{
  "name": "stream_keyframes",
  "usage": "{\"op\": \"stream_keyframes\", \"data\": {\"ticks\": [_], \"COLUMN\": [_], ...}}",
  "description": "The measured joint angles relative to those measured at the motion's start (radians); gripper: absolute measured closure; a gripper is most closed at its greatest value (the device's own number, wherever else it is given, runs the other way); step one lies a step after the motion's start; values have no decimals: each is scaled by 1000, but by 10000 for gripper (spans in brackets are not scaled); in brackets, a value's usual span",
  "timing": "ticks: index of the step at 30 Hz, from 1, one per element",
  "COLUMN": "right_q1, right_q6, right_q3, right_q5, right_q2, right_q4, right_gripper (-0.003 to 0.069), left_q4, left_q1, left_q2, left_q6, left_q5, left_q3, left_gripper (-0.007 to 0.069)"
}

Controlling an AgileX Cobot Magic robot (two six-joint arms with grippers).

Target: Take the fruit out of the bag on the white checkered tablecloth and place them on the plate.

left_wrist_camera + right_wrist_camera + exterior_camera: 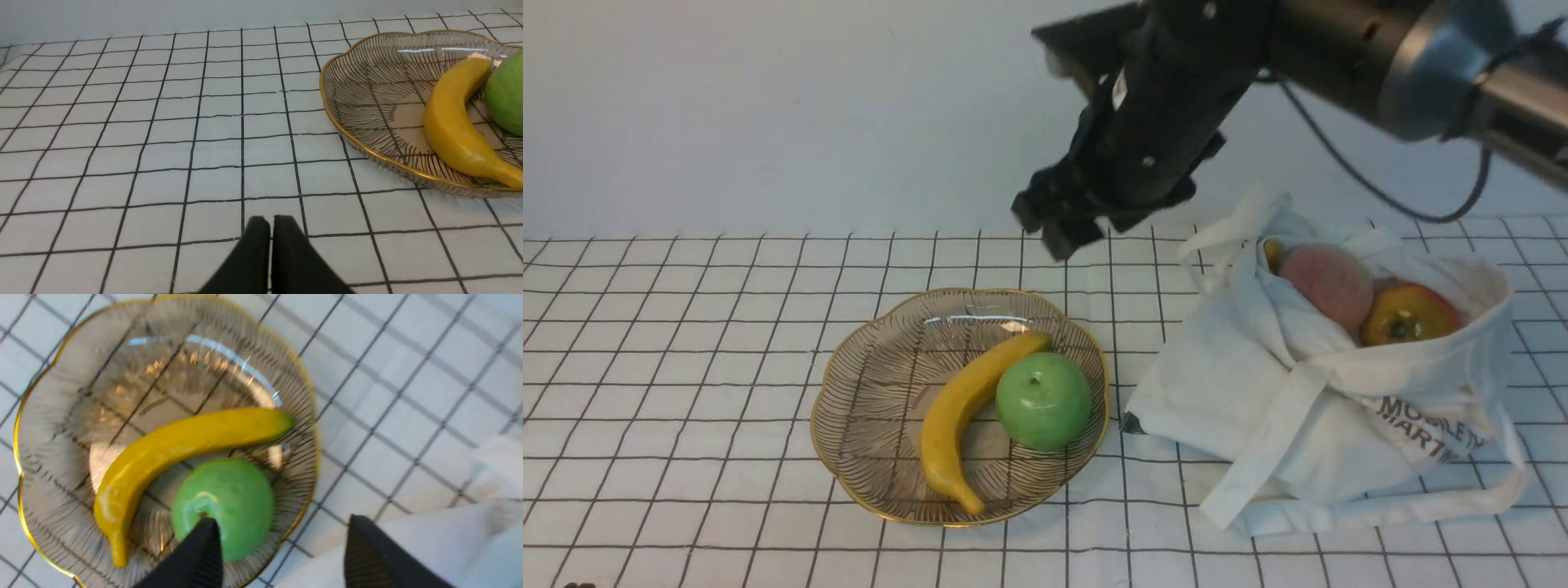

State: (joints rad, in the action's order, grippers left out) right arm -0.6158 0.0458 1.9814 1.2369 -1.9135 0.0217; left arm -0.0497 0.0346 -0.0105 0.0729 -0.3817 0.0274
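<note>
- The right gripper (1062, 220) hangs in the air beyond the plate (874, 384), jaws spread apart, holding and touching nothing.
- The left gripper (270, 222) is pressed together, low over the white checkered tablecloth (686, 327).
- The green apple (1043, 400) and the banana (968, 412) lie side by side on the plate.
- The peach (1325, 282) and the orange-yellow fruit (1409, 314) sit in the open bag (1258, 392).
</note>
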Motion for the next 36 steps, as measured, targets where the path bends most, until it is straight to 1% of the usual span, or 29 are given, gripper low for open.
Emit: {"op": "stream_keyframes", "data": {"ticks": [1, 2, 3, 4, 5, 6, 7, 9, 12, 13, 17, 19, 21, 22, 23, 24, 26, 30, 31, 33, 36], "right_q1": [0, 0, 0, 0, 0, 0, 0, 0, 0, 0, 0, 0, 0, 0, 0, 0, 0, 0, 0, 0, 0], "right_q6": [10, 19, 32, 45, 59, 68, 68, 93, 117, 139, 202, 226, 239, 257, 260, 305, 384, 541, 547, 603, 624], "right_q3": [2, 2, 4, 4, 4, 4, 3, -31, -97, -155, -384, -523, -691, -811, -811, -944, -1094, -1302, -1302, -1394, -1443], "right_q5": [5, 9, 13, 17, 20, 21, 21, 22, 26, 28, 31, 2, -75, -133, -142, -229, -344, -536, -544, -635, -688], "right_q2": [33, 69, 115, 165, 236, 268, 279, 432, 576, 684, 932, 1077, 1223, 1312, 1327, 1446, 1592, 1823, 1833, 1921, 1932], "right_q4": [25, 37, 61, 79, 101, 109, 112, 140, 165, 182, 234, 248, 256, 261, 261, 272, 302, 396, 396, 468, 500], "right_gripper": [405, 449, 536, 590, 630, 645, 648, 668, 671, 671, 671, 673, 673, 673, 673, 673, 673, 673, 673, 673, 673], "left_q4": [0, 0, 0, 0, 0, 0, 0, 0, 0, 0, 0, 0, 0, 0, 0, 0, 0, 0, 0, 0, 0], "left_q1": [0, 0, 0, 0, 0, 0, 0, 0, 0, 0, 0, 0, 0, 0, 0, 0, 0, 0, 0, 0, 0], "left_q2": [0, 0, 0, 0, 0, 0, 0, 0, 0, 0, 0, 0, 0, 0, 0, 0, 0, 0, 0, 0, 0], "left_q6": [0, 0, 0, 0, 0, 0, 0, 0, 0, 0, 0, 0, 0, 0, 0, 0, 0, 0, 0, 0, 0], "left_q5": [0, 0, 0, 0, 0, 0, 0, 0, 0, 0, 0, 0, 0, 0, 0, 0, 0, 0, 0, 0, 0], "left_q3": [0, 0, 0, 0, 0, 0, 0, 0, 0, 0, 0, 0, 0, 0, 0, 0, 0, 0, 0, 0, 0], "left_gripper": [632, 632, 632, 632, 632, 632, 632, 632, 632, 632, 632, 632, 632, 632, 632, 632, 632, 632, 632, 632, 632]}}
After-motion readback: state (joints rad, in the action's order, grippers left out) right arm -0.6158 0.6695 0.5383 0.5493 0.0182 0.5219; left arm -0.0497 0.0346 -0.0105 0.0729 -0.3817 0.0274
